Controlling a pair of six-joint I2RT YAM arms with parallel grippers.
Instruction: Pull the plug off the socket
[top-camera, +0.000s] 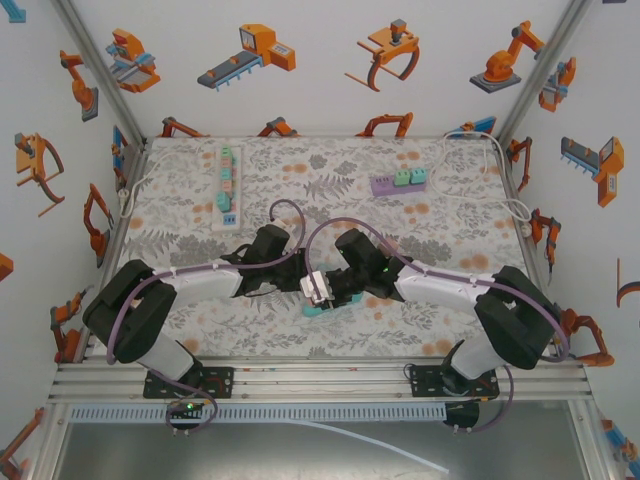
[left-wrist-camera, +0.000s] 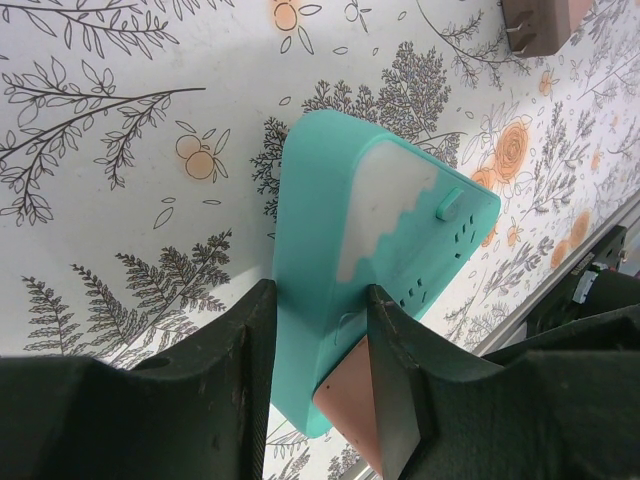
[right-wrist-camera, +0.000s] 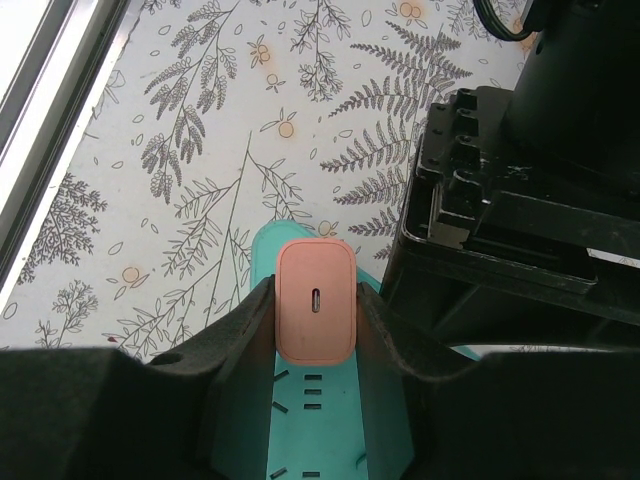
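Note:
A teal power strip lies low at the middle front of the table, between both arms. My left gripper is shut across the strip's thickness near one end. A pink plug sits against the strip's socket face, and my right gripper is shut on its two sides. The plug's prongs are hidden, so I cannot tell how deep it sits. A corner of the plug shows beside my left finger. From above, the plug sits between the two grippers.
A white power strip with several plugs lies at the back left. A purple strip with plugs lies at the back right, with white cables along the walls. Another brownish plug with bare prongs rests on the mat. The front rail is close.

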